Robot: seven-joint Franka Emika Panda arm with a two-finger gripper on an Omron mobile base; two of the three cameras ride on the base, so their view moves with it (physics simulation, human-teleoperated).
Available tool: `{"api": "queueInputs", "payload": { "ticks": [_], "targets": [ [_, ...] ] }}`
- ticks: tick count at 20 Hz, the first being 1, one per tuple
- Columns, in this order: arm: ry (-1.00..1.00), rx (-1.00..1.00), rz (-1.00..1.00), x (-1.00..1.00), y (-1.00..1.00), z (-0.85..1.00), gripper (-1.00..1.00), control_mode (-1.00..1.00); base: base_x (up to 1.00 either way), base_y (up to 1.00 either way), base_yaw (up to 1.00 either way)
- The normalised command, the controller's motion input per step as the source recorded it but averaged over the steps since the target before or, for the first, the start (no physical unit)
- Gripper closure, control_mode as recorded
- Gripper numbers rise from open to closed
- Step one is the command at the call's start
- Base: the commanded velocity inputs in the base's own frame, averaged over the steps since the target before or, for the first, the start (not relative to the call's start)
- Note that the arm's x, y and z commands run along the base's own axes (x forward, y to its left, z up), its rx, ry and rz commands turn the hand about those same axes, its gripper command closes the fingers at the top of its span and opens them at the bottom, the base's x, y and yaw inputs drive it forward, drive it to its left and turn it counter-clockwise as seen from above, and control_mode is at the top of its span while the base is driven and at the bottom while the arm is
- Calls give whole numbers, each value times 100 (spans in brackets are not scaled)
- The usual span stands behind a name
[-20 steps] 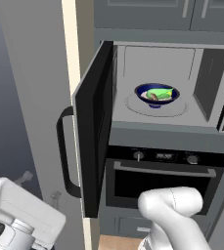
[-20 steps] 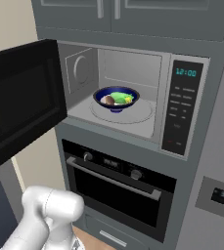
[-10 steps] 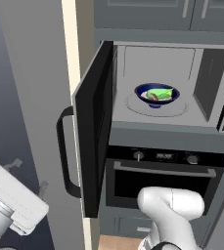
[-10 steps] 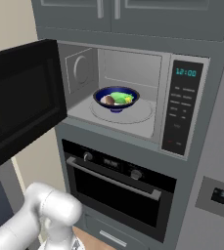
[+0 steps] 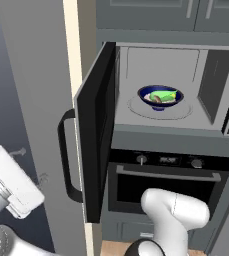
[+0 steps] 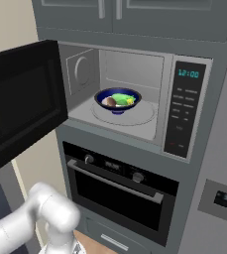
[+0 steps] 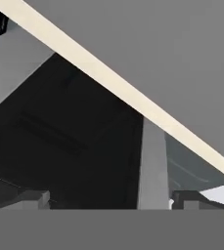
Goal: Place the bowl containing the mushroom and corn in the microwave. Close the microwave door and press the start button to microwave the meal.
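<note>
Swinging leftward since a second earlier, the robot's white hand had travelled up and a little left at the left edge of the left base view, farther from the microwave door (image 5: pixel 97 135), while the kitchen itself sat unchanged. That door stood wide open, its dark window and curved black handle (image 5: pixel 67 155) turned outward; in the right base view the same panel (image 6: pixel 23 106) reached across the left of the frame.

Inside the microwave (image 6: pixel 135 106), the bowl (image 5: pixel 160 96) rested on the round glass turntable (image 5: pixel 158 109), roughly at its centre. It carried the green corn (image 6: pixel 121 99) and, just beside it, the small brown mushroom (image 6: pixel 109 102).

Seen along the hand, the claw (image 7: pixel 111 200) was spread wide with nothing between its two dark fingertips (image 7: pixel 31 198), pointing at a dark panel crossed by a pale cream strip (image 7: pixel 118 88). Below the microwave, the black oven (image 6: pixel 120 193) with its knobs and silver bar was shut.
</note>
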Motion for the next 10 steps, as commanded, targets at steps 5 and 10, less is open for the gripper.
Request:
{"api": "queueInputs", "payload": {
  "ticks": [5,10],
  "targets": [
    [0,0,-20,39,-6,-1,-100,-100,0,0,0],
    [-1,1,-17,5,-54,0,-100,-100,0,0,0]
  ]
}}
